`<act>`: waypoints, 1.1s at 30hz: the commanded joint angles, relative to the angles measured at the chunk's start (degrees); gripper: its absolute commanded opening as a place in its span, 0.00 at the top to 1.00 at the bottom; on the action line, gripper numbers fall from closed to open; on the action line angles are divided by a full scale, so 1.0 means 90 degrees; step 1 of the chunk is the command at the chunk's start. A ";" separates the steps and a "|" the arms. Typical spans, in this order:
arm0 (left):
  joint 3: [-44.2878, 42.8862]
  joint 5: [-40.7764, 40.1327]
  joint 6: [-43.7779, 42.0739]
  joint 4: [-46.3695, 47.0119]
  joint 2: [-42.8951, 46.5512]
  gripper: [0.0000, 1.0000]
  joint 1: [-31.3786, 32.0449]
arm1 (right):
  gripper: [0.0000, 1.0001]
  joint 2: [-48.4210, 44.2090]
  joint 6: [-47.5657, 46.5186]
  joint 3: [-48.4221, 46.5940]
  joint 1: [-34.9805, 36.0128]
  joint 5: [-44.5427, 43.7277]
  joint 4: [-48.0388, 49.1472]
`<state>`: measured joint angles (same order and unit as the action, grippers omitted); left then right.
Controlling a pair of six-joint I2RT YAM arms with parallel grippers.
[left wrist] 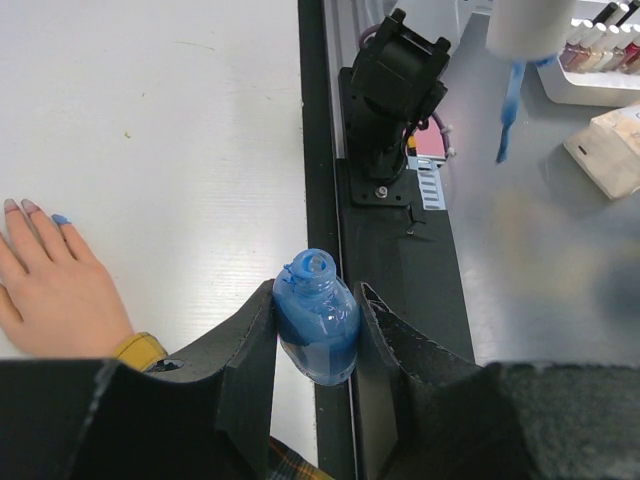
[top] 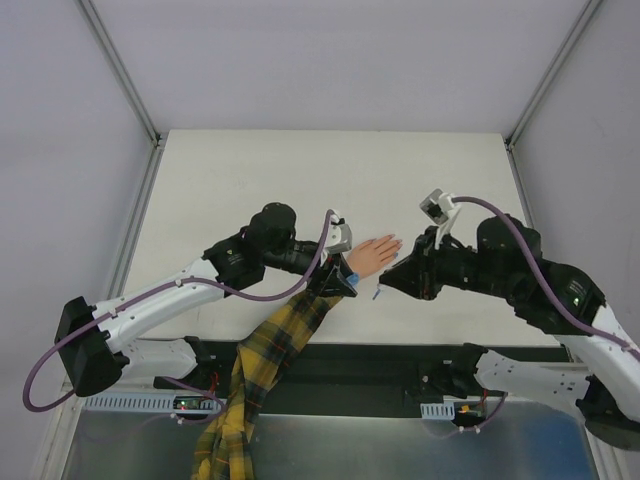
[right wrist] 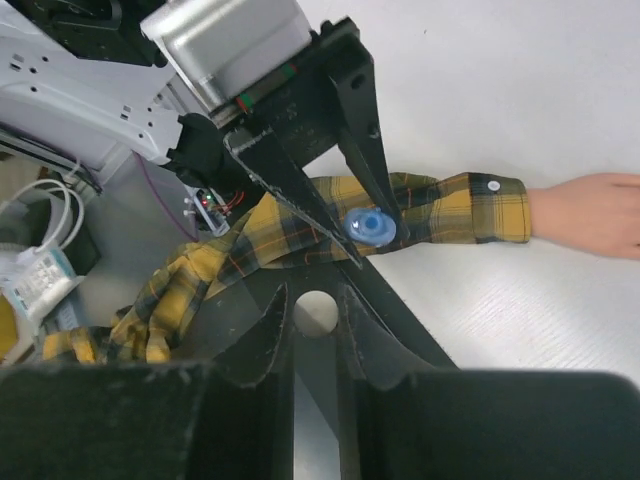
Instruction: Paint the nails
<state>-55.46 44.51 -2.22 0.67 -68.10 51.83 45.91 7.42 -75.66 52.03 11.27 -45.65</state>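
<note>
Left end effector [left wrist: 315, 300] grips the open blue bottle [left wrist: 316, 318], right end effector [right wrist: 313, 292] pinches the brush [left wrist: 508, 115], and the nails [left wrist: 60, 219] on the counter [left wrist: 150, 120] show one blue, others apparently bare: most painting remains.

From the left wrist we see the hand [left wrist: 50, 290] cut off at the frame's edge — only three nails [left wrist: 27, 206] show. The brush [left wrist: 509, 115] is a blur, and the left jaws hide the base of the bottle [left wrist: 316, 320]. From above, the nails are too small to judge.
</note>
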 commanded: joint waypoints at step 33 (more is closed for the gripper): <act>-0.0127 -0.0356 -0.0466 -0.0045 0.0271 1.00 0.0325 | 1.00 0.0905 -0.0180 -0.0314 0.0879 -0.1809 0.0697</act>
<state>-55.46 41.41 -5.19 -0.80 -67.33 54.08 55.05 4.93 -78.91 60.55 -6.52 -42.22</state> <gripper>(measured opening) 0.306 0.166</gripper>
